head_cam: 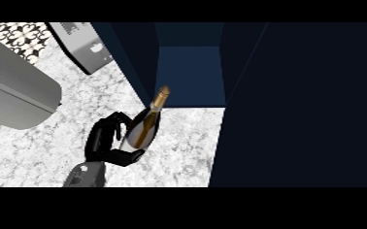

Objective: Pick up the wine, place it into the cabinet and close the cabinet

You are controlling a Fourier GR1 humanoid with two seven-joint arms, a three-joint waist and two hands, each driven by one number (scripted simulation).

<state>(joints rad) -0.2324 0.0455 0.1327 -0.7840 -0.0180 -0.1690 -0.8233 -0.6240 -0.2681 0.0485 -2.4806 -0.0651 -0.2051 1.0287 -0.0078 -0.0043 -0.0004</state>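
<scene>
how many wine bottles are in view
1. The wine bottle is held in the left hand above the counter, neck toward the open cabinet; its dark interior may hide more.

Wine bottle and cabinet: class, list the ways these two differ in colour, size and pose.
The wine bottle is olive-gold with a pale lower part and a gold-foiled neck; the cabinet is dark navy. The bottle is slim and small, while the cabinet fills most of the view's right side. The bottle leans, neck towards the opening, with the left hand curled round it; the cabinet stands open. Both are over the speckled counter.
</scene>
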